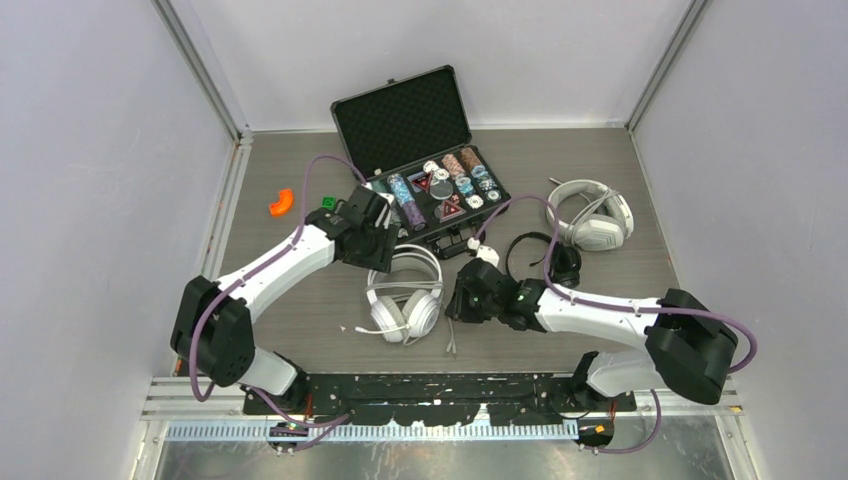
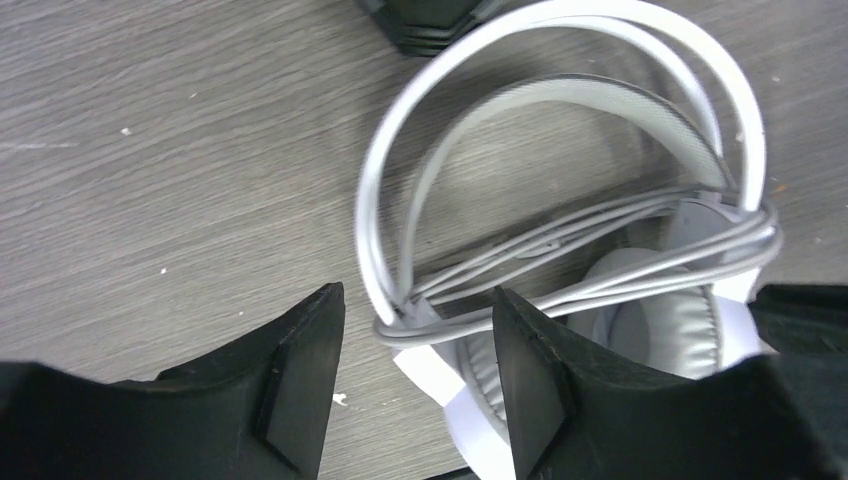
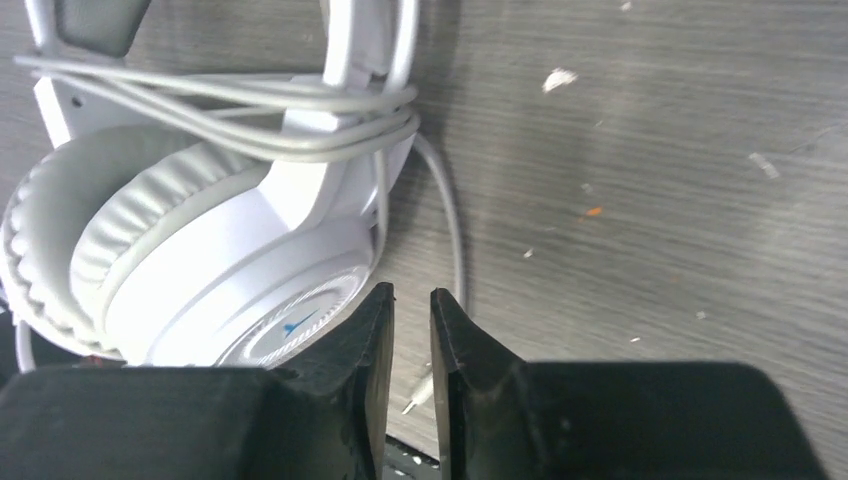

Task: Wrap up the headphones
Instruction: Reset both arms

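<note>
The white round-cup headphones [image 1: 405,295] lie flat mid-table, their cord [image 2: 600,250] wound in loops across the two cups. My left gripper [image 2: 420,370] hovers open at the headband end; the cord bundle and a cup edge lie between its fingers, touching neither pad. My right gripper [image 3: 412,300] sits beside the other cup [image 3: 200,260], jaws a narrow gap apart with nothing between them. The loose cord tail [image 3: 450,240] runs past its fingertips, and the plug [image 3: 420,395] lies on the table below. The black headphones [image 1: 545,258] and the bulky white-grey headphones [image 1: 592,215] lie to the right.
An open black case [image 1: 400,120] of poker chips stands behind the headphones, close to my left gripper [image 1: 375,240]. An orange piece [image 1: 281,203] and a green die [image 1: 327,202] lie at the left. Grey walls close in both sides.
</note>
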Robot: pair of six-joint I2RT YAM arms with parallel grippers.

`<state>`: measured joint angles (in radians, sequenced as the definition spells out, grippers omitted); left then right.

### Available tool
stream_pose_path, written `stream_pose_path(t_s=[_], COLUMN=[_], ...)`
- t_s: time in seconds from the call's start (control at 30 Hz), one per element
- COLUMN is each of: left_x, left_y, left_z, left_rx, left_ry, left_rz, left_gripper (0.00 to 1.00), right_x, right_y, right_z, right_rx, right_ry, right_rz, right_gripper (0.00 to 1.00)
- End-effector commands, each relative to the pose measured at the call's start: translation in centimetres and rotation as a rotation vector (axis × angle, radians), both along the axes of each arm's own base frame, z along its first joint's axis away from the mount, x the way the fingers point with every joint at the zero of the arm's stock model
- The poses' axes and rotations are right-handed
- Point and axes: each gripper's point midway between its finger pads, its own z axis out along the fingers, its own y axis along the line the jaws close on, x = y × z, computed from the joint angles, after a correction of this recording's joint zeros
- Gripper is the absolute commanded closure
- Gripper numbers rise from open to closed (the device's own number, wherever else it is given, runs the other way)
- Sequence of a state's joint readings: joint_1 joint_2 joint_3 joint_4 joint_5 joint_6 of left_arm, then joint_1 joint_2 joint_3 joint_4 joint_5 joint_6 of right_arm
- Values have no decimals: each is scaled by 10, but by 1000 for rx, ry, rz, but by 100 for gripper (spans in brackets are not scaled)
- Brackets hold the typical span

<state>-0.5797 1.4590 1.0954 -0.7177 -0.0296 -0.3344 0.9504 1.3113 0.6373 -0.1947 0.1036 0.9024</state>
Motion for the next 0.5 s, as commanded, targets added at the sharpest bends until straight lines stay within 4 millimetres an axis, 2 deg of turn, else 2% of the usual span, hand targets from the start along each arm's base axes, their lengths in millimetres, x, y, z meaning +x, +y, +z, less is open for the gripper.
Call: stream_pose_path(t_s=[0.0,0.1,0.17,0.37,0.47], left_x=[1,3,4,3,2], left_y=[23,26,27,32,34], left_z=[4,6,5,-9,-15], left_rx=[5,-34,-41,-28,-23], left_ry=[-1,-3,-4,29,39], left_rz=[85,110,117,132,138], left_gripper=[43,44,44,45,45], right_x=[-8,-16,-17,-10,-2], right_y=[16,29,28,12,0], right_z=[10,14,9,-21,-28], right_rx=[94,151,129,9,-66], right_ry=[-3,-12,-16,-34,-78], right_rz=[-24,-10,-13,-46,-62], right_gripper=[78,82,82,83,83])
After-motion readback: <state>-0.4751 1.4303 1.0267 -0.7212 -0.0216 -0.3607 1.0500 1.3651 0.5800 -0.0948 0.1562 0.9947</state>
